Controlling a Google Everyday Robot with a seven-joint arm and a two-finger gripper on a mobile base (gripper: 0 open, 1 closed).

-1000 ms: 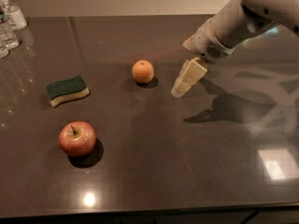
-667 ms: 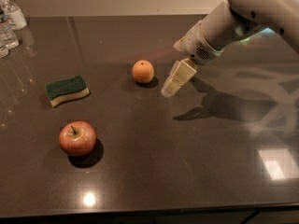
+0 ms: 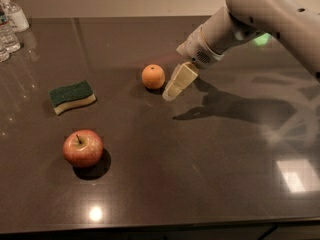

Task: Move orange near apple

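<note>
The orange (image 3: 153,76), small and round, sits on the dark table near the middle. The red apple (image 3: 82,148) with a short stem stands at the front left, well apart from the orange. My gripper (image 3: 173,88) hangs from the white arm that comes in from the upper right. Its cream-coloured tip is just to the right of the orange, close above the table and not around the fruit.
A green and yellow sponge (image 3: 72,96) lies to the left, behind the apple. Clear water bottles (image 3: 11,24) stand at the far left corner. The table's front edge (image 3: 160,226) runs along the bottom.
The arm has moved left and down, bringing the gripper from well to the right of the orange to right beside it. The orange, apple and sponge have not moved.
</note>
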